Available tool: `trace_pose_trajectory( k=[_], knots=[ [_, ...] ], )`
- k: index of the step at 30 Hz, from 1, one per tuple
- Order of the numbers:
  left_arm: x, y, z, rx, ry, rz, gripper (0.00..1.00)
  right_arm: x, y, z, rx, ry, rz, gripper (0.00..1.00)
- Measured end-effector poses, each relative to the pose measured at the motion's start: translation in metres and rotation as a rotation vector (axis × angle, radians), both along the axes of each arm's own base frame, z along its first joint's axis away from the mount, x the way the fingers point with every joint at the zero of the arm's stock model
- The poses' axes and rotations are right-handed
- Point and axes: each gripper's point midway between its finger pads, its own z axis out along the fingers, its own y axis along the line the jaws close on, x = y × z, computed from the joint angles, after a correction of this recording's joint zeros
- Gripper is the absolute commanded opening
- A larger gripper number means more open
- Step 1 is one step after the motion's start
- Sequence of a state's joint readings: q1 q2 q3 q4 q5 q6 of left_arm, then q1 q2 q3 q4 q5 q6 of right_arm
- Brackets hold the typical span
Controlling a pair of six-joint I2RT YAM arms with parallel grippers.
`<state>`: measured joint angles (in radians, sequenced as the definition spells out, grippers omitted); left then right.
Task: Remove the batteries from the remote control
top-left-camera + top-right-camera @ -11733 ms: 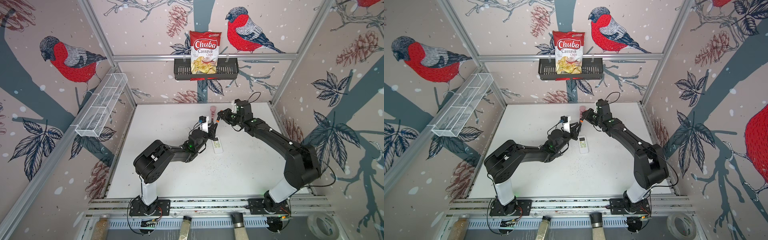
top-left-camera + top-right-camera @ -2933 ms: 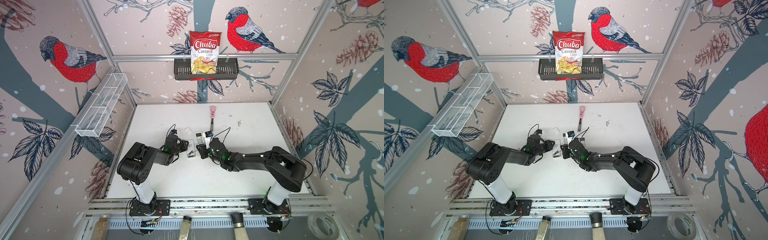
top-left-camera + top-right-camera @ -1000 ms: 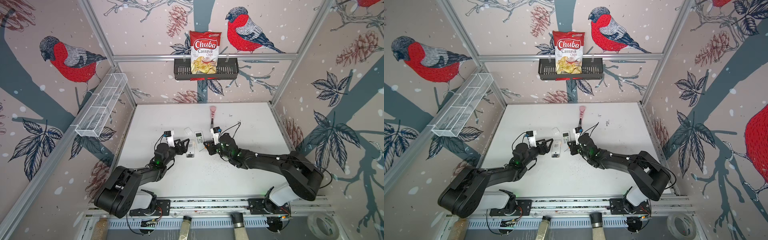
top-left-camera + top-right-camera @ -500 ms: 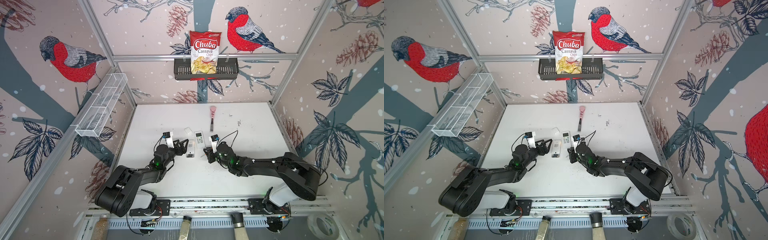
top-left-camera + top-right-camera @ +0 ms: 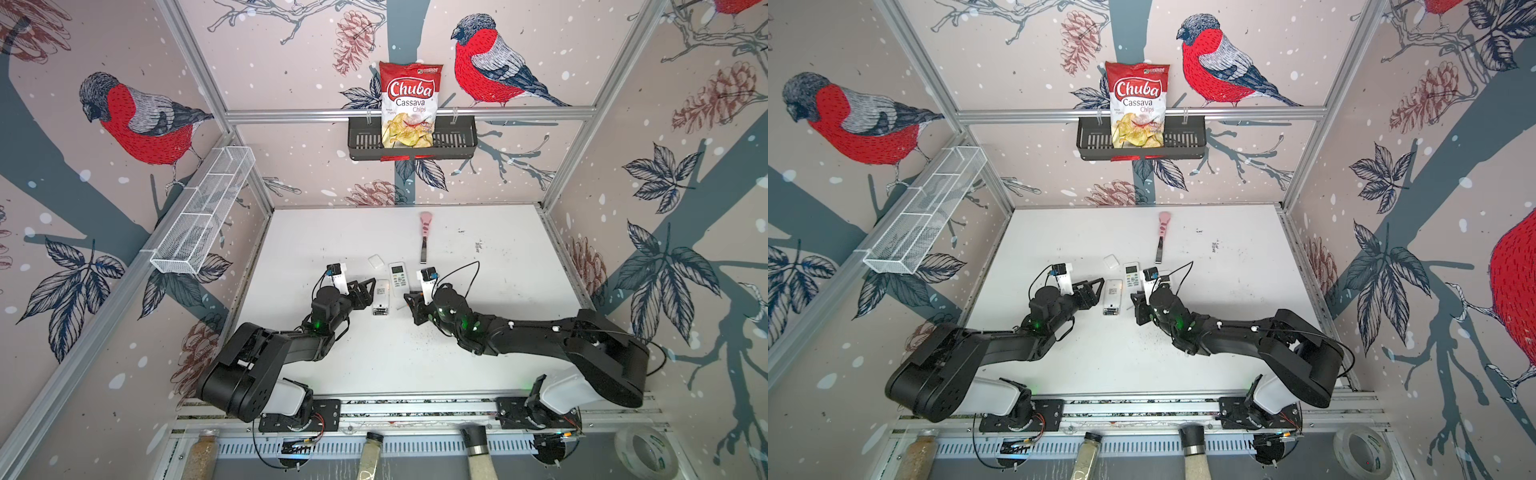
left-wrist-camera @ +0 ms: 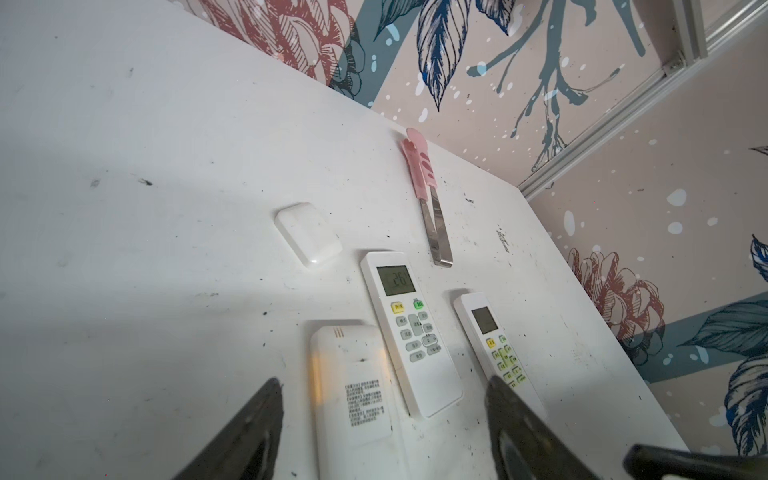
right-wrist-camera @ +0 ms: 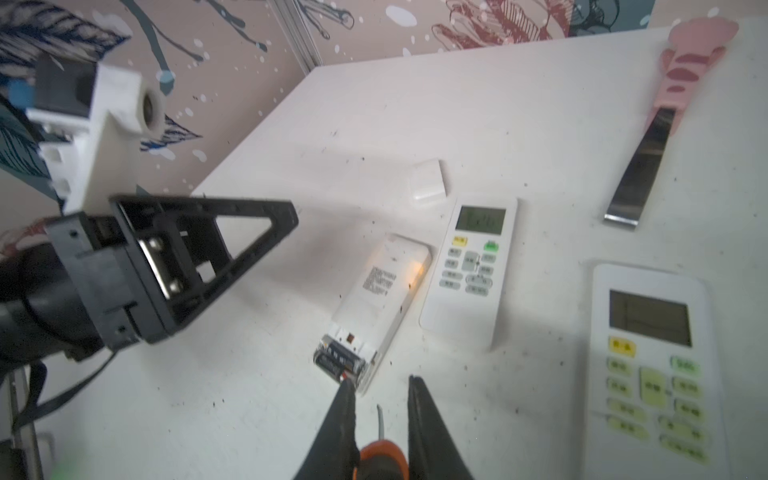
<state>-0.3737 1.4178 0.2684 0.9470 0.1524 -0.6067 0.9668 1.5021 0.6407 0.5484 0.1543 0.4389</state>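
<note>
1. Over the last second the right gripper (image 7: pixel 380 381) has swung left and nearer. It was beside the face-up second remote (image 7: pixel 469 270) and is now just right of the near end of the face-down remote (image 7: pixel 384 286). Its fingers are clenched on the screwdriver (image 7: pixel 380 455). The grey tip points at that end, but in the right wrist view it seems to stop short of it.
2. The left gripper (image 5: pixel 369 295) has hardly moved and sits just left of the remote. Its fingers are released and wide apart. In the left wrist view the remote shows between them with a gap on each side, so they grasp nothing.
3. The remote has not shifted. It lies mid-table between the two grippers, back up, and its cover (image 7: pixel 429 183) lies off it near the far end.
4. The batteries (image 7: pixel 337 360) are two dark cells lying side by side in the open bay at the remote's near end. None is out yet.
5. The approach looks finished, and levering a cell out is probably the step in hand.
6. With the left fingers open, nothing steadies the remote, so a push from the tip could slide it left rather than lift a cell.
</note>
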Motion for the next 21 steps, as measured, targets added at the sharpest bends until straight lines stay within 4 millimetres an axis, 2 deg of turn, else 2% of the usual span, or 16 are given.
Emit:
trace_pose_trajectory(
  k=[5,9,11,21],
  knots=[
    [-0.008,0.000,-0.024,-0.036,0.109,0.009,0.76,0.034,-0.026,0.009,0.087,0.061,-0.072,0.00],
    [-0.024,-0.004,-0.053,-0.067,0.227,-0.021,0.78,0.043,-0.031,0.025,0.144,0.077,-0.063,0.00],
    [-0.031,-0.006,-0.062,-0.089,0.258,-0.035,0.79,0.046,-0.034,0.031,0.171,0.085,-0.061,0.00],
    [-0.046,-0.050,-0.059,-0.188,0.259,-0.164,0.80,0.047,-0.044,0.037,0.199,0.111,-0.058,0.00]
  ],
)
